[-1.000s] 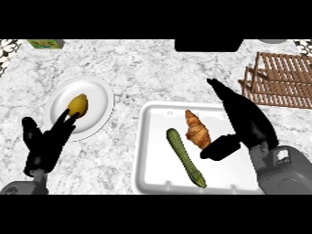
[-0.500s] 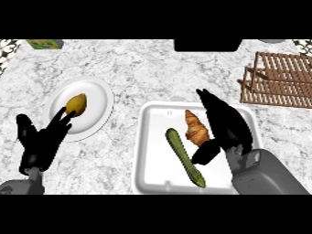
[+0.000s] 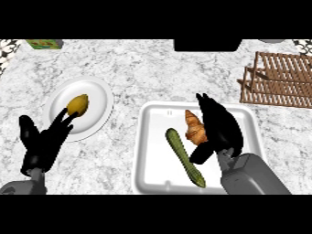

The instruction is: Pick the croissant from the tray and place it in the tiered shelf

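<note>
white plate (image 3: 97, 93): left of tray | yellow fruit (image 3: 77, 105): on plate | green cucumber (image 3: 185, 156): in tray

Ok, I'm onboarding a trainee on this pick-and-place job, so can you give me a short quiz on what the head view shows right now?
1. True or false: the croissant lies on the white tray.
2. Multiple choice: what shares the tray with the croissant? A) a long green vegetable B) a red apple C) a metal spoon
3. Fill in: the wooden tiered shelf stands toward the view's upper ____.

Also in view: the right hand is over the tray right beside the croissant, not closed round it; the left hand rests open at lower left, by the plate with a yellow-brown item.

Key: 1 true; 2 A, the green vegetable; 3 right.
</note>
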